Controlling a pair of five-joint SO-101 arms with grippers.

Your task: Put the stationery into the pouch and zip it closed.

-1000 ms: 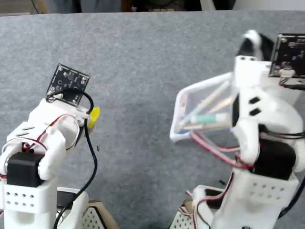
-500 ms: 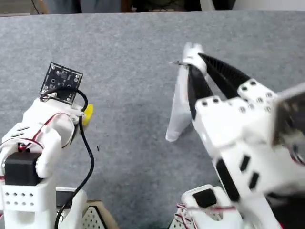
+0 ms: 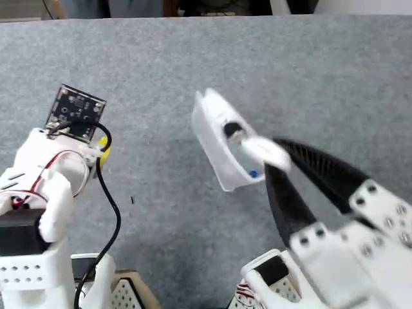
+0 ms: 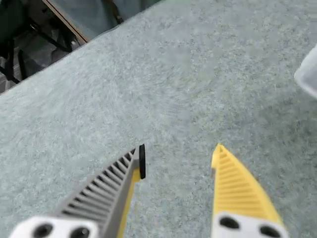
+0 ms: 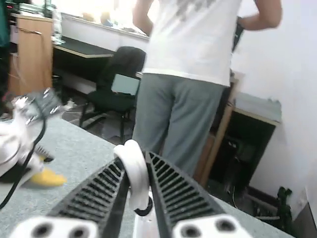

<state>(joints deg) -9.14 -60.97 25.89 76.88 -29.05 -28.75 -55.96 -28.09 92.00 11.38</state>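
Pouch swung to mid-bench, tilted on edge | right gripper pinching its rim, we judge to present the zip | left gripper spread, low over bench, well apart.

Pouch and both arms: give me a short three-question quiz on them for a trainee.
1. True or false: the jaws of the left arm stand open and hold nothing.
2. Multiple choice: the jaws of the right arm are shut on A) the rim of the pouch; B) a loose pen; C) nothing.
3. Fill in: in the high view, a small ____ item shows inside the pouch.
Key: 1 true; 2 A; 3 blue.
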